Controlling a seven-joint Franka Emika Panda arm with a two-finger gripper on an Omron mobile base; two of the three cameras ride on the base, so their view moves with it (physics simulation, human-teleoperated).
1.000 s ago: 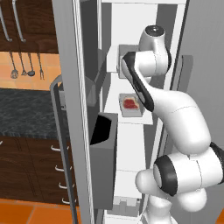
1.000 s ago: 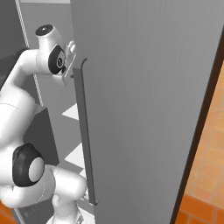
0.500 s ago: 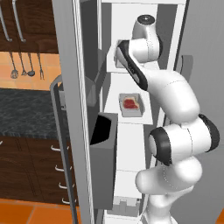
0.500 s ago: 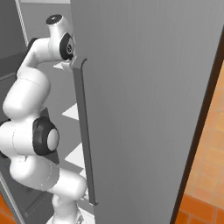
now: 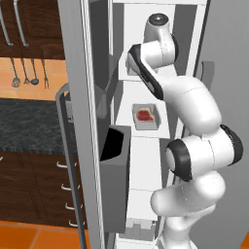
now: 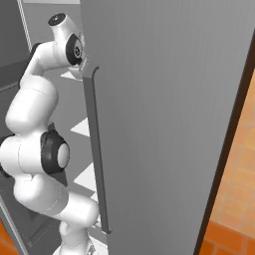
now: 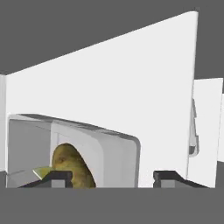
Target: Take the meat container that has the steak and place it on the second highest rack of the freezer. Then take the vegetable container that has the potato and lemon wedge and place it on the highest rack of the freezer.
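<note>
- Vegetable container looks rigid and light; its thin wall is the natural grip point.
- Jaws of the gripper stand released, straddling that wall beside the potato.

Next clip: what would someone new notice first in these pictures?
The white arm reaching high into the open freezer, its hand at the upper shelf. Below it, on the next shelf down, a grey container holds the red steak. In the hand view the gripper stands open around a pale container holding the potato.
</note>
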